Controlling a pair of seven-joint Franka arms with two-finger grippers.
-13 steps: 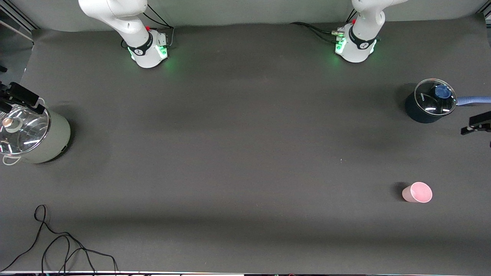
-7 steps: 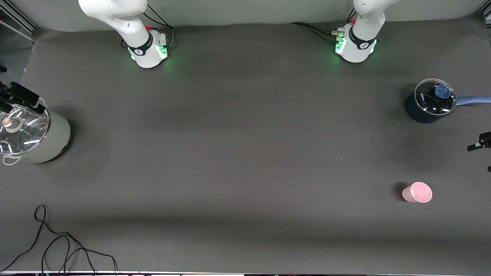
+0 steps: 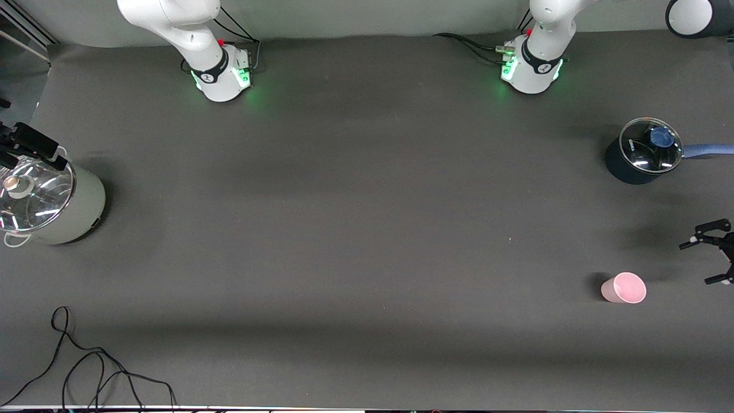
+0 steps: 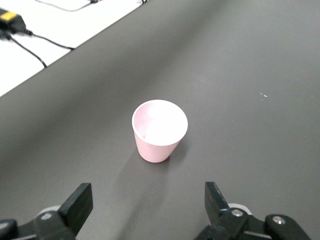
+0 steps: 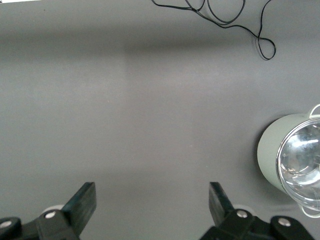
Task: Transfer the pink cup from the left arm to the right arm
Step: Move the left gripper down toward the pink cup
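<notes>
Pink cup (image 3: 624,288) stands ungrasped; left gripper (image 3: 706,261), fingers spread, hovers near it and must descend around it. Right gripper (image 5: 152,210), also spread wide, waits.

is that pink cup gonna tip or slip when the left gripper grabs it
The pink cup stands upright and empty, narrower at the base than at the rim, so a sideways nudge would probably tip it. It looks like thin plastic: likely light, and it may flex if squeezed. Its smooth tapered wall could slide in the open left gripper, so a grip low on the cup seems safer.
</notes>
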